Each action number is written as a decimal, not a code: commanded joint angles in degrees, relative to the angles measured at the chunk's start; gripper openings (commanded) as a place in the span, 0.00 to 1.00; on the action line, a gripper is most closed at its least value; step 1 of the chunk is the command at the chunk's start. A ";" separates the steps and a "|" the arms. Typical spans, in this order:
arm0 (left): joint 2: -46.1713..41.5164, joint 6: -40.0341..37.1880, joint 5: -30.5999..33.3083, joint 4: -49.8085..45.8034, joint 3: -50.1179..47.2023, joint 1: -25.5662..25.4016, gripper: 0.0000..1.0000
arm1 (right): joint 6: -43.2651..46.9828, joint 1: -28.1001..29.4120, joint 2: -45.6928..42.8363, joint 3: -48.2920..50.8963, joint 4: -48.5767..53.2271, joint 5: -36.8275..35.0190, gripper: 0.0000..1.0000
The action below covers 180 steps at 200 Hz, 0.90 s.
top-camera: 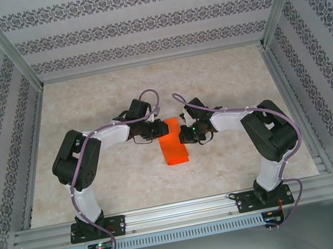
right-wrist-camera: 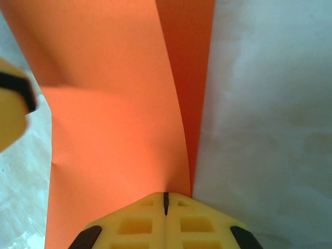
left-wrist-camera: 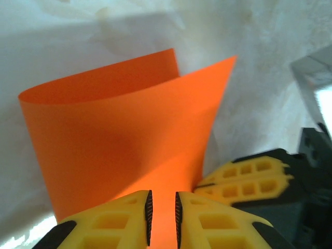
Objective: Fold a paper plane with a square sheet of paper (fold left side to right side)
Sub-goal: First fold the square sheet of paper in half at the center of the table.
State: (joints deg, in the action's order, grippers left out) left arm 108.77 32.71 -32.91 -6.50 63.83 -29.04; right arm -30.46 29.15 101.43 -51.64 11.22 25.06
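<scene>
Paper, the square sheet of paper [top-camera: 174, 147], lies mid-table between both arms, doubled over in a loose curl. Left gripper [left-wrist-camera: 162, 217] is empty above the sheet, its yellow fingers [left-wrist-camera: 207, 223] nearly together with orange visible between them. Right gripper [right-wrist-camera: 166, 203] is clamped tight on the sheet's near edge, facing it.

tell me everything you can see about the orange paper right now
The square sheet of paper is thin, plain, bright orange and unmarked. It lies mid-table between the two arms, curled over in a soft loop, not creased flat. The left gripper has nothing between its slightly parted jaws; the right gripper pinches an edge, jaws closed.
</scene>
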 commanded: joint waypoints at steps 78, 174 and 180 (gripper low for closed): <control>3.12 -3.78 5.79 0.75 -1.11 2.66 0.22 | 1.80 0.40 2.99 0.82 8.37 -3.97 0.05; 6.28 -6.52 5.66 -1.58 5.22 9.22 0.21 | 2.39 0.39 2.53 1.10 8.80 -3.96 0.04; 6.19 -6.57 5.66 -1.50 5.36 9.62 0.21 | 2.41 0.37 2.46 1.17 8.78 -3.97 0.04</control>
State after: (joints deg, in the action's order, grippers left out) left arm 113.62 28.64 -29.34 -6.50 67.09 -21.32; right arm -29.56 29.15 101.69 -52.21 12.23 25.06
